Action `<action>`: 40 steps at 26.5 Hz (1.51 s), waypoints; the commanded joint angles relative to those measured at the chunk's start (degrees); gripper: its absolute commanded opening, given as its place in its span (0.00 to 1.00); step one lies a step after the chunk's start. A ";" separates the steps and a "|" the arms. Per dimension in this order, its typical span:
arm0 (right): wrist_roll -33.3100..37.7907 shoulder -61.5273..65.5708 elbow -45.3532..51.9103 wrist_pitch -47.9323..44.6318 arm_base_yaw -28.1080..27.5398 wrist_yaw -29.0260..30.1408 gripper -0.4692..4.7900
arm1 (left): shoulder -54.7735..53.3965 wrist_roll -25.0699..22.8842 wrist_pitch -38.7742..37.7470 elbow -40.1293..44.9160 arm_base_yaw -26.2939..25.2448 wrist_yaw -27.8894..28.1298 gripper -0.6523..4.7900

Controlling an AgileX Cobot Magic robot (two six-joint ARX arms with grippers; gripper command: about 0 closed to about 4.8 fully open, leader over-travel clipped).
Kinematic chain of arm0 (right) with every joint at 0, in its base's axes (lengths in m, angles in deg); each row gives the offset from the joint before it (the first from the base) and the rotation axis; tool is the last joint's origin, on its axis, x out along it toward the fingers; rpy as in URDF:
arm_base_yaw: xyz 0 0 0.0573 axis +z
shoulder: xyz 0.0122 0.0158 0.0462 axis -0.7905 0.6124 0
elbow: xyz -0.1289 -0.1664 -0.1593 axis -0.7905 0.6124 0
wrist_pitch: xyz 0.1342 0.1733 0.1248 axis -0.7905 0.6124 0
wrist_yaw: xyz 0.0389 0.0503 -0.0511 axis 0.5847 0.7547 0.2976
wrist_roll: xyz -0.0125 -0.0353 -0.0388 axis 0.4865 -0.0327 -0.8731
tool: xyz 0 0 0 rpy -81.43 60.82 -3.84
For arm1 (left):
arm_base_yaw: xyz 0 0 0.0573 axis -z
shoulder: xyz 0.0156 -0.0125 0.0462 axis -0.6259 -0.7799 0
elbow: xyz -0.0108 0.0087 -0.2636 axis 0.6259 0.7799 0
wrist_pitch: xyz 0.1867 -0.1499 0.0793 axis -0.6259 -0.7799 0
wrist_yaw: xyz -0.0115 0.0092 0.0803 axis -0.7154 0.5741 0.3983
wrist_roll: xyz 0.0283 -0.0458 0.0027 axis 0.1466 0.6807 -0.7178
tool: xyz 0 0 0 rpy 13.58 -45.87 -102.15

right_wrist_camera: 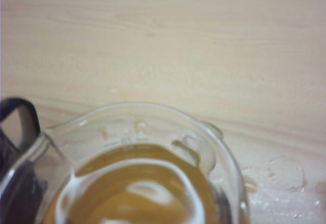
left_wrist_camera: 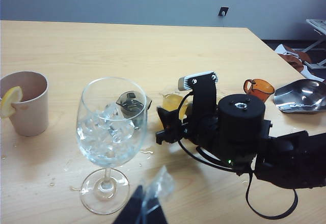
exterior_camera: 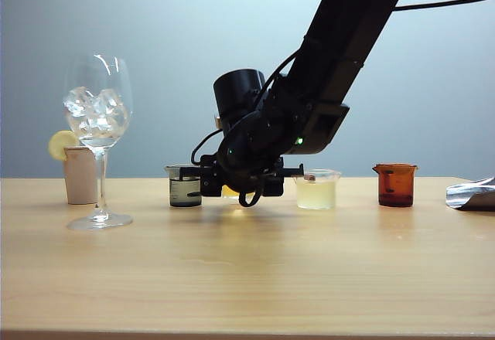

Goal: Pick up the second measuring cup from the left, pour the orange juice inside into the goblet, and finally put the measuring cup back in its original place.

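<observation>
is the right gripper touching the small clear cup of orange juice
Cannot tell. In the right wrist view the right gripper is right at the small clear measuring cup of orange juice; whether they touch does not show.

The light wooden surface (exterior_camera: 247, 270) carries the goblet (exterior_camera: 98, 135), a pink cup (exterior_camera: 80, 175), four small beakers, and perhaps crumpled foil (exterior_camera: 472, 194).

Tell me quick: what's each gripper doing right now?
Left gripper: only its tip shows, near the goblet; closed.
Right gripper: right at the measuring cup of orange juice, mid-table; touching it or not cannot be told.
</observation>
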 commanded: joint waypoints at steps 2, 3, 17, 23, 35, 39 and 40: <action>-0.35 -2.38 -0.02 2.16 0.11 -0.07 0.09 | 0.11 0.17 0.74 -0.46 0.00 -0.28 0.11; -0.35 -2.82 0.26 2.34 0.11 -0.07 0.09 | 0.11 0.17 0.74 -0.46 0.00 -0.31 0.11; -0.72 -14.32 8.28 2.64 0.33 5.97 0.09 | 0.11 0.17 0.76 -0.46 0.00 -0.26 0.11; -1.84 -21.16 8.20 6.38 0.33 14.62 0.09 | 0.11 0.17 0.76 -0.46 0.00 -0.26 0.11; -4.22 -28.65 5.38 15.17 0.37 28.33 0.09 | 0.11 0.20 0.79 -0.46 0.00 -0.24 0.11; -4.42 -28.61 0.70 20.22 0.46 31.15 0.09 | 0.13 0.20 0.76 -0.46 0.00 -0.26 0.11; -5.27 -28.63 -0.35 20.85 0.52 31.54 0.09 | 0.13 0.20 0.76 -0.46 0.00 -0.26 0.11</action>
